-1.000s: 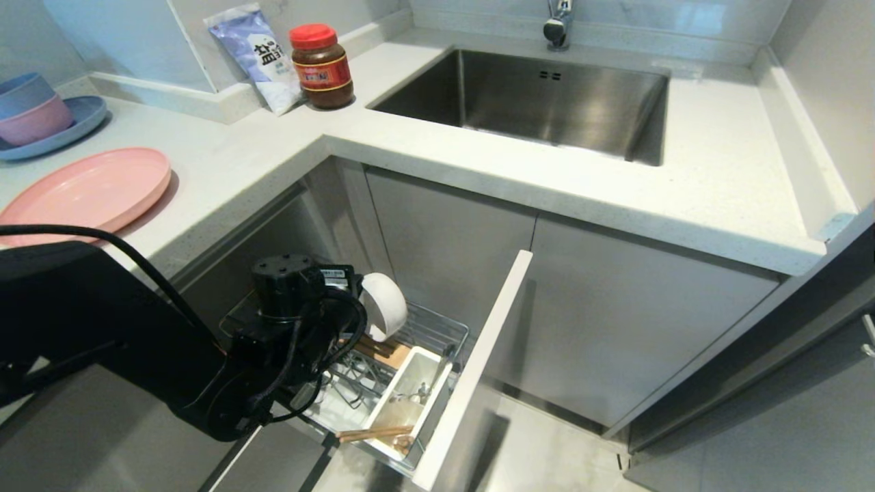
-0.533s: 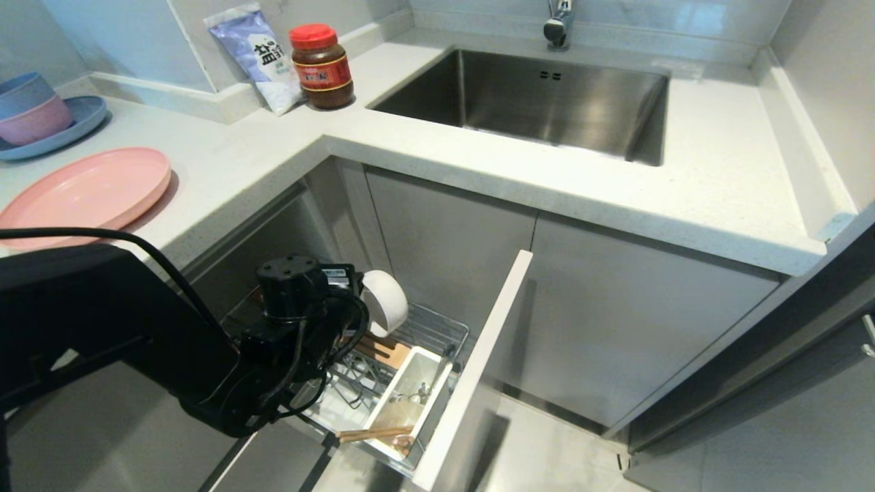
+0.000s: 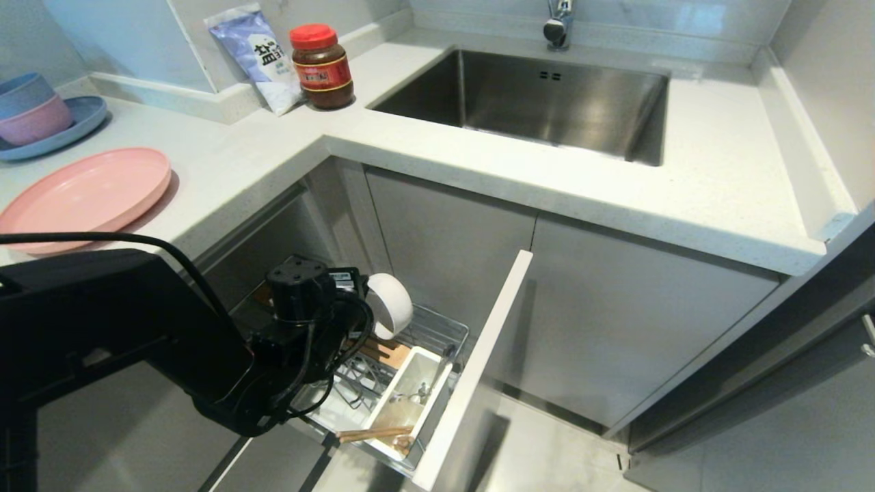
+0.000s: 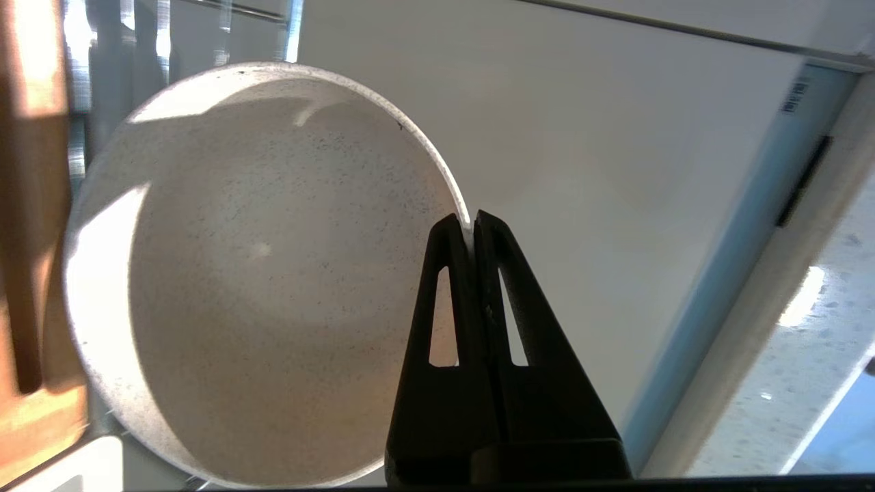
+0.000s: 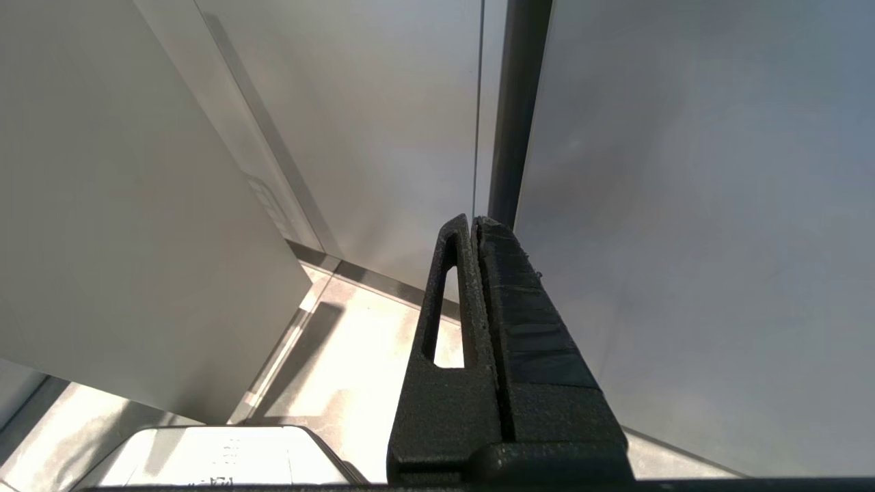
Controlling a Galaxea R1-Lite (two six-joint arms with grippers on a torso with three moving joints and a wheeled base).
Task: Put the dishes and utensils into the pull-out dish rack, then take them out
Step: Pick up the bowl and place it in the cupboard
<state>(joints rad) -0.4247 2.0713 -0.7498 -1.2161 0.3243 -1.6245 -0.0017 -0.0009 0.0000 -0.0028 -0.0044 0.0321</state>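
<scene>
While the left pincer (image 4: 472, 222) stays clamped on the cream bowl's (image 4: 260, 273) rim, the bowl has shifted slightly above the pull-out dish rack (image 3: 437, 335). Loading seems underway; the pink plate (image 3: 85, 188) still lies on the table (image 3: 273, 147).

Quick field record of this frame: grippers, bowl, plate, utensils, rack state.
left gripper: shut on the rim of the white bowl, over the rack
right gripper: shut, empty, parked beside cabinet panels, away from the work
white bowl: tilted on edge, above the wooden strip
pink plate: flat on the counter, not in the rack
chopsticks: lying across the near end of the white caddy
fork: in the caddy
dish rack: pulled out, front panel open
</scene>
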